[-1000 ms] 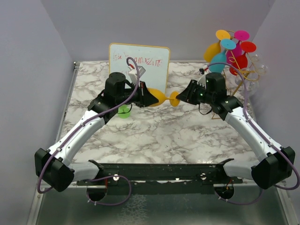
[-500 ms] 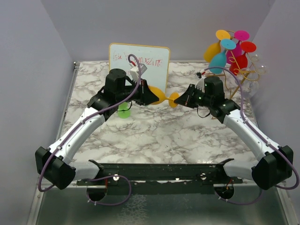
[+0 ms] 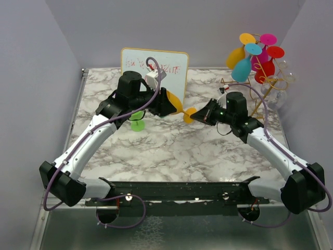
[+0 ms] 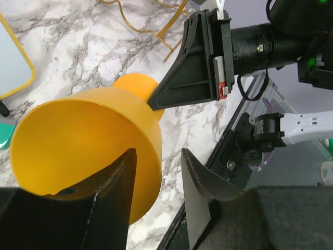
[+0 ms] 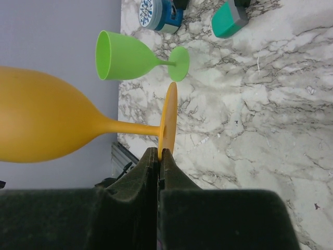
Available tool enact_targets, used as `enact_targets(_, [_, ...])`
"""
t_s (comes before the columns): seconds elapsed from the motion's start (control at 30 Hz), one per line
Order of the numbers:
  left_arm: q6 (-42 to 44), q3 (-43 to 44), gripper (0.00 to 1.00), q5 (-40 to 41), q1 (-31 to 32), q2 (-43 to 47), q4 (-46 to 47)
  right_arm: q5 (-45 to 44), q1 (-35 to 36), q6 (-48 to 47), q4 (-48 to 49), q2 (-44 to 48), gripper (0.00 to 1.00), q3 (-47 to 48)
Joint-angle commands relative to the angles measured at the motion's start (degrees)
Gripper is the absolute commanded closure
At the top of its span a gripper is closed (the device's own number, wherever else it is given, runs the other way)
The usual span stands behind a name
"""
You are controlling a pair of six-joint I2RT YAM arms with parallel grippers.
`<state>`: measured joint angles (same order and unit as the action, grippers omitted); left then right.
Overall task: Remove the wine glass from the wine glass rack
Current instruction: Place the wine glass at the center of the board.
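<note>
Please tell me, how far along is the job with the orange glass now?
Done: the orange wine glass is off the gold rack, in the air over the table, where a green glass rests. In hand: the right gripper pinches its foot; the left gripper is open around the bowl's wall. Left: probably passing it to the left gripper. Other coloured glasses hang on the rack.

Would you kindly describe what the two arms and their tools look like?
The left arm and right arm have white link covers with bulky black joint housings; a thin purple cable loops along each. The left tool and right tool are matte black, each with two tapering fingers. A small green light glows on the right wrist.
</note>
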<state>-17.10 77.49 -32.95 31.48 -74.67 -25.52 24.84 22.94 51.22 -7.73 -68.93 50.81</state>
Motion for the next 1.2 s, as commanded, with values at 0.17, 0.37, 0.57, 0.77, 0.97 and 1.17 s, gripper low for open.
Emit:
enact_targets(0.17, [6.56,4.33,0.63,1.84,0.07,-1.08,-8.31,2.15,0.17,2.51,3.56,-1.5,0.99,-0.36])
enact_targets(0.37, [7.23,5.4,0.68,0.87,0.07,-1.84,-9.26,2.71,0.18,0.18,2.61,-2.47,0.99,0.09])
enact_targets(0.57, [7.96,6.34,0.8,0.93,0.07,-3.27,-11.24,4.24,0.17,-0.1,3.67,-2.83,0.99,-0.34])
enact_targets(0.77, [8.2,6.91,0.92,2.78,0.07,-3.11,-11.53,3.96,0.17,-1.3,2.62,-2.97,0.98,-0.49])
enact_targets(0.97, [8.57,6.9,1.0,2.83,0.07,-3.54,-12.01,5.23,0.13,-1.28,2.99,-3.55,0.9,-0.55])
enact_targets(1.17, [9.5,7.08,1.0,4.28,0.07,-3.99,-13.58,4.1,0.15,-1.3,3.21,-2.68,0.6,-0.57])
